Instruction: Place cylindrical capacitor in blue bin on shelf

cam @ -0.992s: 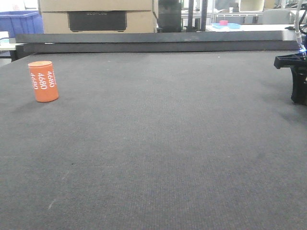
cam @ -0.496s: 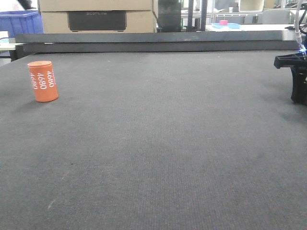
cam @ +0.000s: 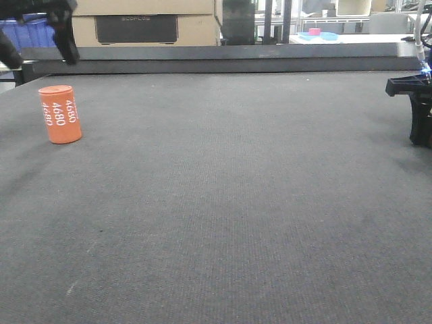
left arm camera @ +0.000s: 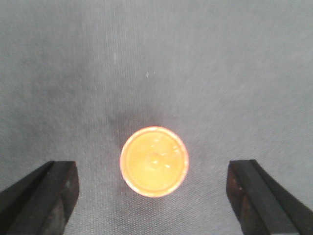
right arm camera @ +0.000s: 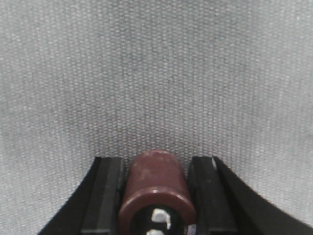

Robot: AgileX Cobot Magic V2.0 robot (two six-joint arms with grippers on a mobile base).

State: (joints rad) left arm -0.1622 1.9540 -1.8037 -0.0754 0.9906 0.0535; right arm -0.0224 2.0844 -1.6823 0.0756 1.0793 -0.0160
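The cylindrical capacitor (cam: 61, 113) stands upright at the table's far left, orange with white "4680" print. In the left wrist view its round top (left arm camera: 154, 161) sits centred between the two black fingers. My left gripper (cam: 37, 47) hangs open straight above it, not touching it; its fingers (left arm camera: 54, 191) stand far apart. My right gripper (cam: 417, 111) rests low at the table's right edge. In the right wrist view it (right arm camera: 156, 161) is shut on a brown cylinder (right arm camera: 156, 186) with white terminals. The shelf is out of view.
Dark grey felt (cam: 229, 202) covers the table. A raised dark ledge (cam: 223, 57) runs along the far edge. Behind it are cardboard boxes (cam: 135, 23), a blue crate (cam: 34, 32) at far left partly hidden by my left gripper, and a pink item (cam: 314, 32).
My left gripper has come into the front view at the top left, above the capacitor. The capacitor and the right gripper have not moved.
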